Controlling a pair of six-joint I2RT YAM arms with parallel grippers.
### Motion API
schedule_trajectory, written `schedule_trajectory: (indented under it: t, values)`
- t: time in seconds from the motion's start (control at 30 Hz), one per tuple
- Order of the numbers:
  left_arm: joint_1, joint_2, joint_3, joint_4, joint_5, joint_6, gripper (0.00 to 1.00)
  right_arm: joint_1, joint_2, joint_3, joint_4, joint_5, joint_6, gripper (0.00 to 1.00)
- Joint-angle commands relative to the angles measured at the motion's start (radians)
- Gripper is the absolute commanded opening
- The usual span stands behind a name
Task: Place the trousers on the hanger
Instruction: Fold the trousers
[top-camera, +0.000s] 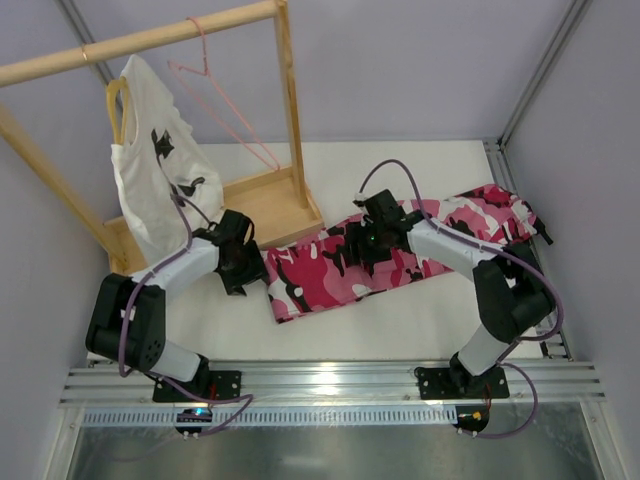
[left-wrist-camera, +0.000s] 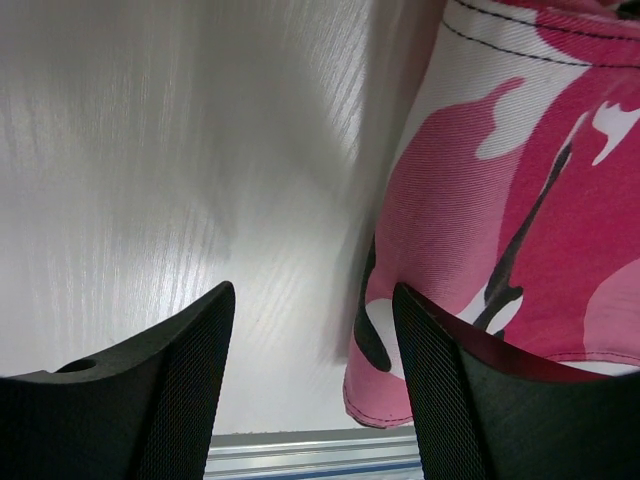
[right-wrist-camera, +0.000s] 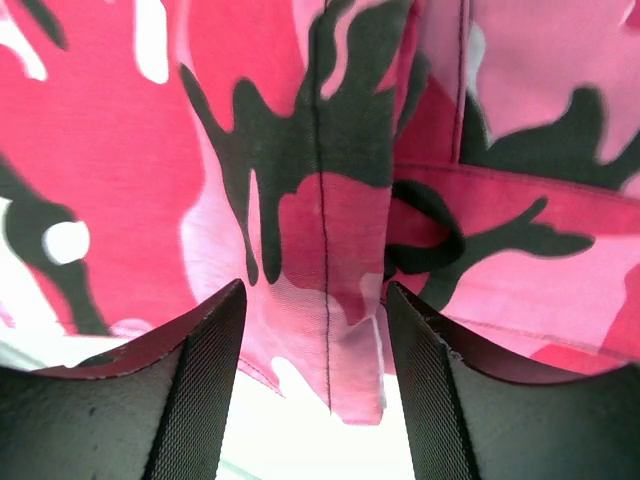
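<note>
The trousers lie flat on the white table, to the right of the wooden rack. They stretch away from it in a long band, and the end nearest the rack sits just in front of the near right corner of its base. The pale-pink hanger hangs bare by its hook from the rack's top rail, toward the rail's right end. To its left on the same rail, a white T-shirt with black print droops from a yellow hanger. The left gripper is low over the table in front of the rack's base, at the trousers' rack-side end. In its wrist view the left gripper has its fingers spread well apart with mostly bare tabletop between them. The trousers' hem edge runs alongside one finger, and whether that finger touches the cloth cannot be told. The right gripper is farther from the rack, over the middle of the trousers. Its wrist view shows the right gripper likewise wide, its fingers on either side of a folded, seamed edge of camouflage cloth below them, with nothing pinched.
</note>
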Motion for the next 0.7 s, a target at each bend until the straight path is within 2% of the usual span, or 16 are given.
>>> schedule_trajectory:
  t: [0.0, 0.13, 0.23, 0.33, 0.47, 0.67]
  values:
    - [0.003, 0.006, 0.042, -0.009, -0.006, 0.038, 0.65, -0.092, -0.079, -0.036, 0.098, -0.193, -0.067, 0.62]
    - [0.003, 0.010, 0.028, 0.000, -0.017, 0.039, 0.66, -0.160, -0.038, -0.041, 0.143, -0.396, -0.121, 0.66]
    - [0.003, 0.023, 0.001, 0.040, 0.015, 0.036, 0.66, -0.172, 0.023, -0.011, 0.146, -0.445, -0.161, 0.67]
    - [0.003, 0.044, -0.013, 0.083, 0.073, 0.029, 0.65, -0.179, 0.098, 0.014, 0.207, -0.566, -0.161, 0.67]
    - [0.003, 0.079, -0.019, 0.120, 0.106, 0.026, 0.64, -0.183, 0.189, 0.048, 0.227, -0.608, -0.178, 0.68]
    - [0.003, 0.108, -0.019, 0.126, 0.092, 0.030, 0.64, -0.191, 0.212, 0.022, 0.253, -0.611, -0.198, 0.69]
